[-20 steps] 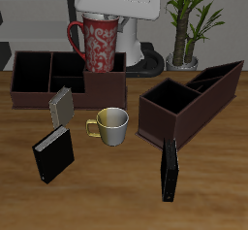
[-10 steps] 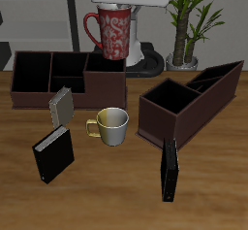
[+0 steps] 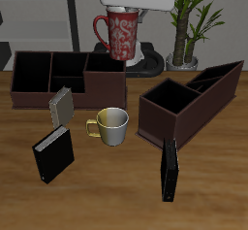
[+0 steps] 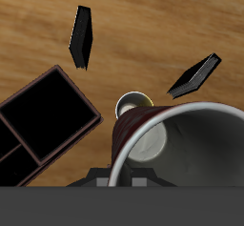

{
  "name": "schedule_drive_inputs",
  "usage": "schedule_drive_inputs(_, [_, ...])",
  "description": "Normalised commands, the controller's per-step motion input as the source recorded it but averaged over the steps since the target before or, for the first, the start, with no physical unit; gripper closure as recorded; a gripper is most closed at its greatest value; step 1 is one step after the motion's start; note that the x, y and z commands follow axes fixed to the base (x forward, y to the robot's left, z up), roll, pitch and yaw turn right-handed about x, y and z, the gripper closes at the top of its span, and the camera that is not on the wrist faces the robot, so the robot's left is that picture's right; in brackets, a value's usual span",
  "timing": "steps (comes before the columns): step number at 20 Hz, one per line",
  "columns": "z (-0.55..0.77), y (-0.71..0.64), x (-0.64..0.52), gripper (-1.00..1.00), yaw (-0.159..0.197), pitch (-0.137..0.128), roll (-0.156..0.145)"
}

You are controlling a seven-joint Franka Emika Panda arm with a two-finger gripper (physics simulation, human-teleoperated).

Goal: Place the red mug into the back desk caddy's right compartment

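Note:
The red mug (image 3: 120, 34), with a pale pattern and a red handle, hangs upright in my gripper (image 3: 124, 14), which is shut on its rim. It is in the air above and slightly behind the end of the back desk caddy (image 3: 29, 96), beside the wide right compartment (image 3: 105, 72) and clear of its walls. In the wrist view the mug's whitish inside (image 4: 152, 144) fills the foreground. The angled box's wide black compartment (image 4: 43, 111) lies off to one side of it, not beneath it. My fingertips show at the bottom of that view.
A cream-yellow mug (image 3: 111, 125) stands in front of the caddy. An angled dark brown box (image 3: 189, 103) sits beside it. A grey book (image 3: 61, 106) stands in front of the caddy. Two black books (image 3: 53, 154) (image 3: 170, 171) lie nearer the front edge. A potted plant (image 3: 189, 20) stands at the back.
The red mug has risen from caddy-wall height to well above the caddy and shifted sideways toward the plant, with my gripper still shut on it.

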Motion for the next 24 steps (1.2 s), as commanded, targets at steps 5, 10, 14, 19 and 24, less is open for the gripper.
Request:
schedule_drive_inputs(5, [-0.12, 0.11, -0.19, 1.00, 0.019, -0.008, -0.005])
schedule_drive_inputs(10, [-0.13, 0.18, -0.30, 1.00, 0.003, -0.019, 0.018])
schedule_drive_inputs(14, [-0.11, 0.08, -0.25, 1.00, -0.001, 0.004, 0.018])
schedule_drive_inputs(19, [-0.07, 0.13, -0.32, 1.00, 0.038, -0.030, 0.019])
schedule_drive_inputs(24, [0.06, 0.17, -0.34, 1.00, -0.016, 0.001, 0.007])
